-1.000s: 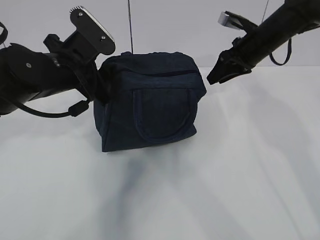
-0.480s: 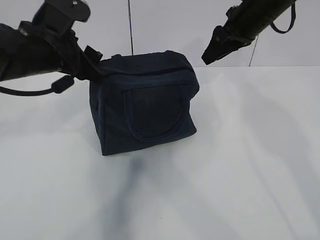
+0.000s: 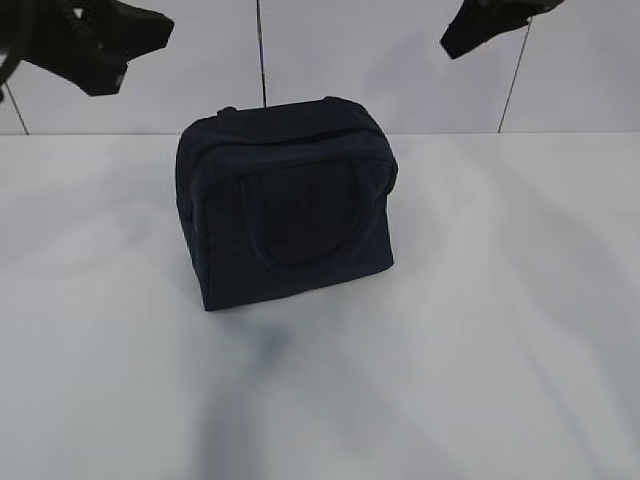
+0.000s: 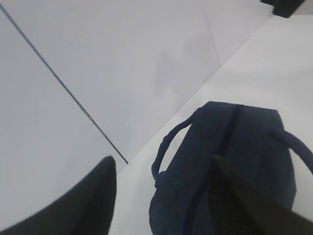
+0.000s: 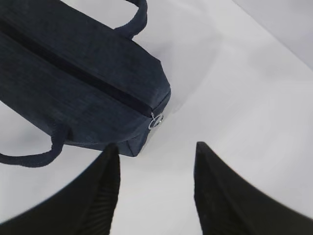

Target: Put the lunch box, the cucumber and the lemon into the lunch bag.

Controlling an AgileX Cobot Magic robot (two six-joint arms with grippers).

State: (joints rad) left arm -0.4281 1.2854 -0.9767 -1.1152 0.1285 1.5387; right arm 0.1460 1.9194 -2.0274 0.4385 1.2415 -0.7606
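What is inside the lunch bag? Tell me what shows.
Nothing inside shows. The lunch bag stands on the table with its zipper closed and the ring pull at the end. No box, cucumber or lemon appears in any view.

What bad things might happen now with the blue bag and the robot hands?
The lunch bag is zipped shut, so nobody can see if the food is really inside; something may be missing. It is soft and stands alone on the table, so a bump might tip it. Both grippers, left and right, hang open above it; coming down, a finger might snag a handle.
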